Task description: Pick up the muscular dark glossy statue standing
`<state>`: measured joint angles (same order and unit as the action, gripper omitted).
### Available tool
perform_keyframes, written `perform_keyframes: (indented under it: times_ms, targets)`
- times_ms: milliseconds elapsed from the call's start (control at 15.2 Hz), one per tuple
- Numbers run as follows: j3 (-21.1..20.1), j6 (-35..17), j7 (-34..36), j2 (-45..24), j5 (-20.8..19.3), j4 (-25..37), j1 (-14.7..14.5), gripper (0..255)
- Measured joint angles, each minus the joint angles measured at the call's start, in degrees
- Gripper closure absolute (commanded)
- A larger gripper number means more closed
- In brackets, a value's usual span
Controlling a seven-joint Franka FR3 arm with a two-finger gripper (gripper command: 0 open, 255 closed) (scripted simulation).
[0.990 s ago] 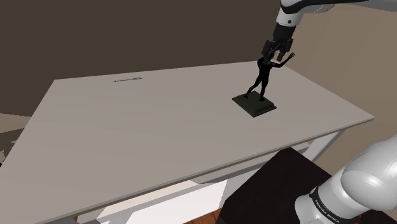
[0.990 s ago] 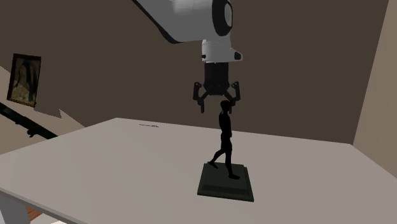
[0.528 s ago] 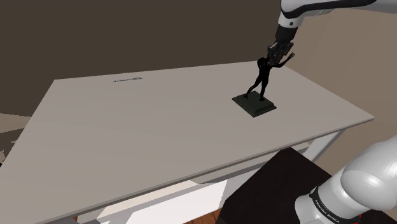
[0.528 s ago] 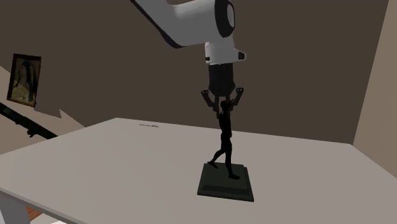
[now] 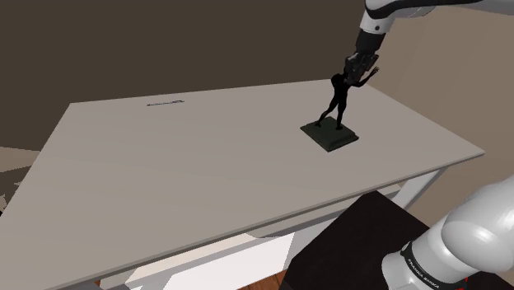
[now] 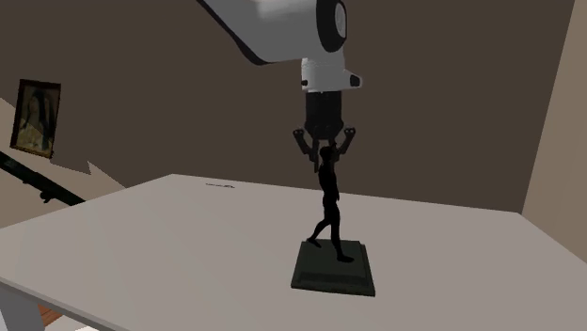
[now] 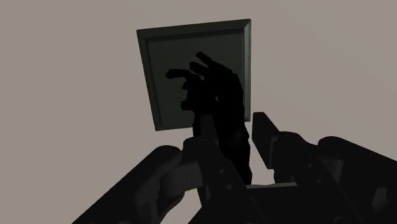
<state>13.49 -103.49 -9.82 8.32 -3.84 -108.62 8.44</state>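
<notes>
The dark glossy statue (image 5: pixel 338 105), a striding figure on a square dark-green base (image 5: pixel 329 135), stands upright on the pale grey bench (image 5: pixel 181 165), toward the shoulder view's right and near the far edge. Its base looks flat on the bench top in both outside views. The black tool (image 5: pixel 352 76) hangs straight down from the white arm (image 6: pixel 282 23) and is around the statue's top, not yet clenched on it. In the second exterior view, the tool (image 6: pixel 326 155) closes in at the figure's head, with the body (image 6: pixel 330 202) and base below it. In the wrist view, the 2 fingers (image 7: pixel 262 127) stand on either side of the black figure (image 7: pixel 213 89), with a gap still between it and the right finger, and the square base (image 7: pixel 159 76) lies beyond on the bench. A thin dark item (image 5: pixel 163 104) lies on the bench near the far edge, well apart from the statue. A framed picture (image 6: pixel 36 118) hangs on the brown wall at the second exterior view's left.
</notes>
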Motion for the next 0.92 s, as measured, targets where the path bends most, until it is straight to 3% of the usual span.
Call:
perform_keyframes:
  times_ms: [924]
  targets:
    - [-0.19,10.50,-0.45,-2.00,1.46,11.31,-0.43,255]
